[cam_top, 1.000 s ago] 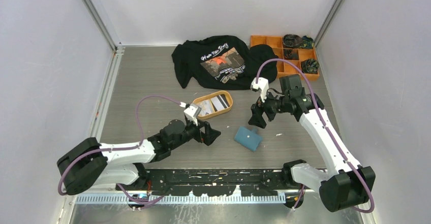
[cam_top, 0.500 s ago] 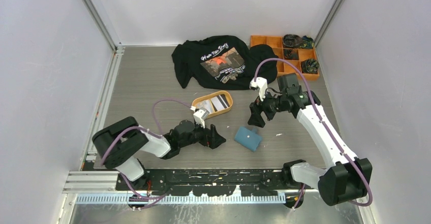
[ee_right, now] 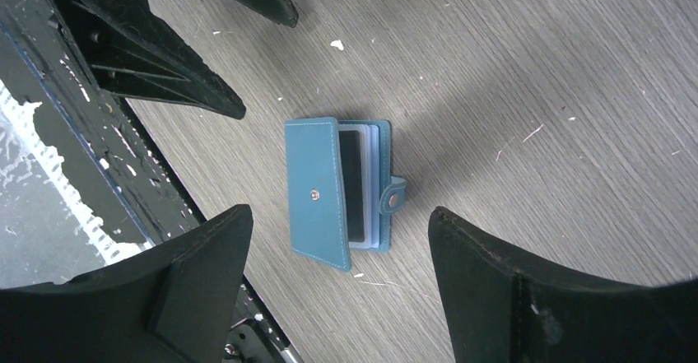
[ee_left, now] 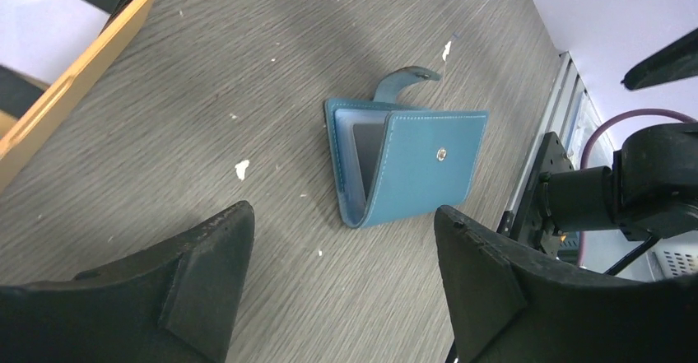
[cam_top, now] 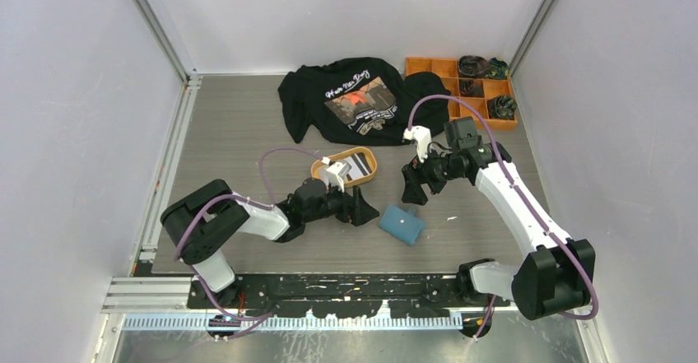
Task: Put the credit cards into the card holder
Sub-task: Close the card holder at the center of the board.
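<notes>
Left gripper [cam_top: 360, 211] has slid right to centre frame, just beside the teal card holder [cam_top: 402, 224] — jaws wide, empty, likely to grasp it. Right gripper [cam_top: 414, 186] (open, empty too) hovers above it.

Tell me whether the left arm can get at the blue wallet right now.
Probably yes. The left gripper is open and aimed at the wallet, which lies half open with only bare table between them. The right gripper hovers nearby, not touching it.
</notes>
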Controlling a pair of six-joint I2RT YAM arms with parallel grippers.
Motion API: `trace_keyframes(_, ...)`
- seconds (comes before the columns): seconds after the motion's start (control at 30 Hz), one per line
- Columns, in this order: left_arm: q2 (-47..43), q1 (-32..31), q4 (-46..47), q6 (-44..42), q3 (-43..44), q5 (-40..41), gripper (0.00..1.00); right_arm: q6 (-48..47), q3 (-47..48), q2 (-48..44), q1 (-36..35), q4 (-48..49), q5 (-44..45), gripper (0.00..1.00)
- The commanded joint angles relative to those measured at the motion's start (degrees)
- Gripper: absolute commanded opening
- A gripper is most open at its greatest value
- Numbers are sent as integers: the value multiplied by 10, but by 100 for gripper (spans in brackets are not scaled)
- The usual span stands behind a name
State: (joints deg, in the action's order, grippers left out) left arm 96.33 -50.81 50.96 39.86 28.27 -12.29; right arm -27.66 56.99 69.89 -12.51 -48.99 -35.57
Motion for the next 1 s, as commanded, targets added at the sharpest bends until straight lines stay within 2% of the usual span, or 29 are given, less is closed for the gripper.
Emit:
trace_keyframes(0.0, -18, 3, -89, -14, 45, -20, 78, 13, 25, 0, 3, 4, 12, 84)
trace_keyframes(0.13, 5, 3, -105, -14, 71, -46, 73, 16, 27, 3, 3, 3, 15, 83)
trace_keyframes(0.4, 12, 5, -121, -31, 85, -44, 73, 22, 32, 10, 3, -2, 16, 83)
trace_keyframes(0.73, -4, 33, -195, -64, 113, -69, 70, 31, 39, 31, 3, -13, 13, 83)
trace_keyframes(0.83, -9, 35, -207, -72, 126, -98, 70, 30, 41, 41, 2, -20, 12, 83)
trace_keyframes(0.97, 27, 30, -186, -60, 147, -133, 65, 20, 48, 56, 3, -36, 17, 83)
